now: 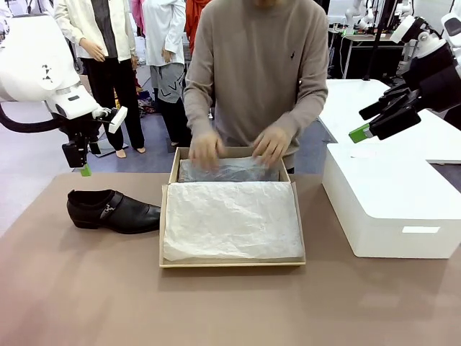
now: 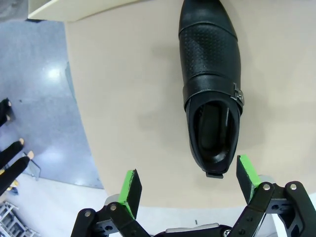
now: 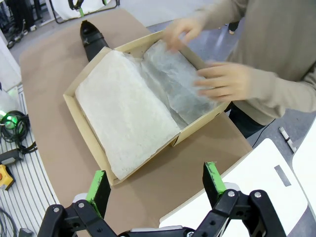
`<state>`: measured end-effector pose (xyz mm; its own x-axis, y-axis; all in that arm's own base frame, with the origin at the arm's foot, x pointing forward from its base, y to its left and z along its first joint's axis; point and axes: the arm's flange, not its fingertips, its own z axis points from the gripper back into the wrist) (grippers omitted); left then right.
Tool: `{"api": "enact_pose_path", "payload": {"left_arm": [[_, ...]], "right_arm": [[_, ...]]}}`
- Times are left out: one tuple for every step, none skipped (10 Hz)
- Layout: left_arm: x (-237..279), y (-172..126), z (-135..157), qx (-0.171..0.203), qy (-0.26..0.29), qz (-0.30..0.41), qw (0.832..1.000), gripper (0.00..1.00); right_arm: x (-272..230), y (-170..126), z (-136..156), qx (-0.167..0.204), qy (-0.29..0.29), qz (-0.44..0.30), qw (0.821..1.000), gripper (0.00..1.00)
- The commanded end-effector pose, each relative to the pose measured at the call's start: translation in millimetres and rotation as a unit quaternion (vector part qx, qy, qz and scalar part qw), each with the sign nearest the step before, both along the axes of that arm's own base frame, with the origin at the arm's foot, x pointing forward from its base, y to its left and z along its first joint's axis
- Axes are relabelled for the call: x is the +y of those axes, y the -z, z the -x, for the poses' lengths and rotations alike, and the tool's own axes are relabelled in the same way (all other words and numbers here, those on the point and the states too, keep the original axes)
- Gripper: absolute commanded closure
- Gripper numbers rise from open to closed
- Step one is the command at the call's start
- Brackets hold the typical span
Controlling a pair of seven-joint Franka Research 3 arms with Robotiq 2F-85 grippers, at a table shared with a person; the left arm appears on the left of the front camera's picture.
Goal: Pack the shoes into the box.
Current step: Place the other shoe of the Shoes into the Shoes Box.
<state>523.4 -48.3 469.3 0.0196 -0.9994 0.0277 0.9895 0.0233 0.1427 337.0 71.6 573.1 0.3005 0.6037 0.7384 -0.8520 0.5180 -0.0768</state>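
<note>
Hovering our left gripper [image 2: 187, 173], fingers apart and empty, above the black glossy leather dress shoe [image 1: 115, 211] at mid-left, just beside the tan cardboard shoebox [image 1: 232, 264]; right gripper [image 3: 155, 175] likewise spread, upper right. We risk striking the person's hands [image 1: 272, 144] inside the box, or the glossy shoe slipping. Box holds crumpled white tissue paper [image 1: 230, 220], as far as we see.

Left gripper [image 1: 85, 168] hanging at nine o'clock, jaws gaping, right gripper [image 1: 364, 122] hovering at two o'clock, seemingly angling downward, also gaping.
</note>
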Motion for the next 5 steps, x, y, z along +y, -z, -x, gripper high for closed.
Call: {"api": "enact_pose_path", "payload": {"left_arm": [[2, -2, 3, -0.002, -0.002, -0.003, 1.0, 0.0], [2, -2, 3, -0.002, -0.002, -0.003, 1.0, 0.0], [0, 0, 0, 0.0, 0.0, 0.0, 1.0, 0.0], [3, 7, -6, 0.001, 0.007, 0.002, 1.0, 0.0], [6, 12, -13, -0.002, 0.013, -0.005, 1.0, 0.0]], "right_arm": [[0, 0, -1, -0.001, -0.004, -0.008, 1.0, 0.0], [0, 0, -1, -0.001, -0.004, -0.008, 1.0, 0.0], [0, 0, -1, -0.001, -0.004, -0.008, 1.0, 0.0], [0, 0, -1, -0.001, -0.004, -0.008, 1.0, 0.0], [0, 0, -1, -0.001, -0.004, -0.008, 1.0, 0.0]]}}
